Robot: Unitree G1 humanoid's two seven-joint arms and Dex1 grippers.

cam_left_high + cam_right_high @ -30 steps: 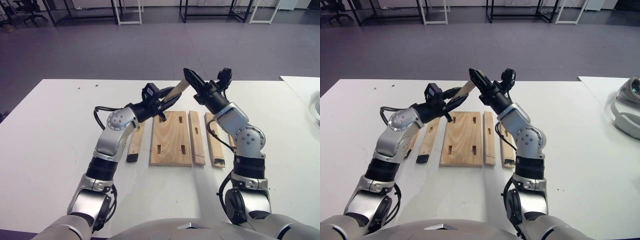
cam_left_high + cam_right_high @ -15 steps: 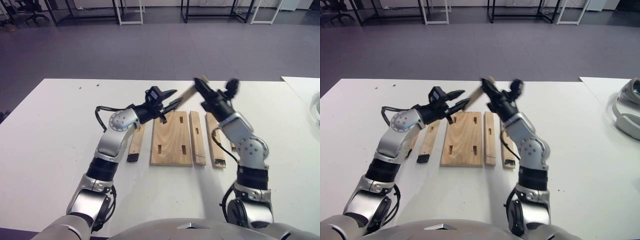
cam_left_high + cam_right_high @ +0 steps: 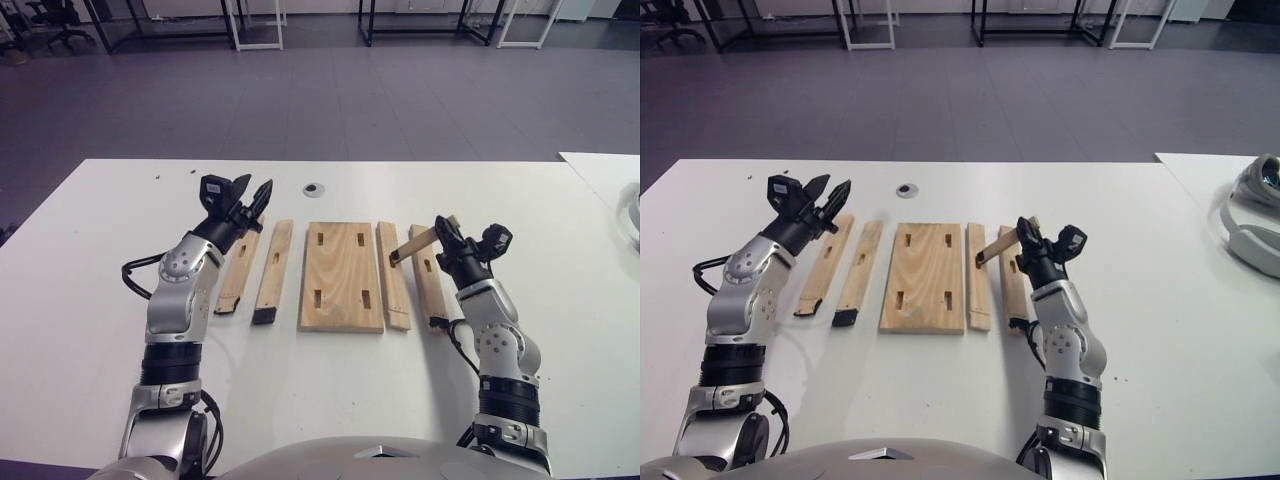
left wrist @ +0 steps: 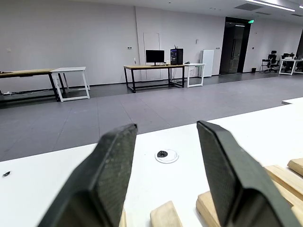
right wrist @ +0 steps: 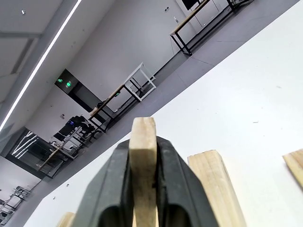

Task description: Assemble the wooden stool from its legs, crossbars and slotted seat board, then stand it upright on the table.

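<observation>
The slotted seat board lies flat mid-table. Two legs lie to its left and two more to its right. My right gripper hovers just above the right-hand legs, shut on a short crossbar that slants down toward the board. In the right wrist view the crossbar sits clamped between dark fingers. My left gripper stands open and holds nothing, above the far end of the leftmost leg. Its fingers are partly spread.
A round cable grommet sits in the tabletop behind the board. A white headset lies on a neighbouring table at the right. Bare white tabletop stretches to the left and in front of the parts.
The left gripper let go of the crossbar and drew back to the left. The right gripper carried the crossbar down and right, from above the board to just over the right-hand legs.
</observation>
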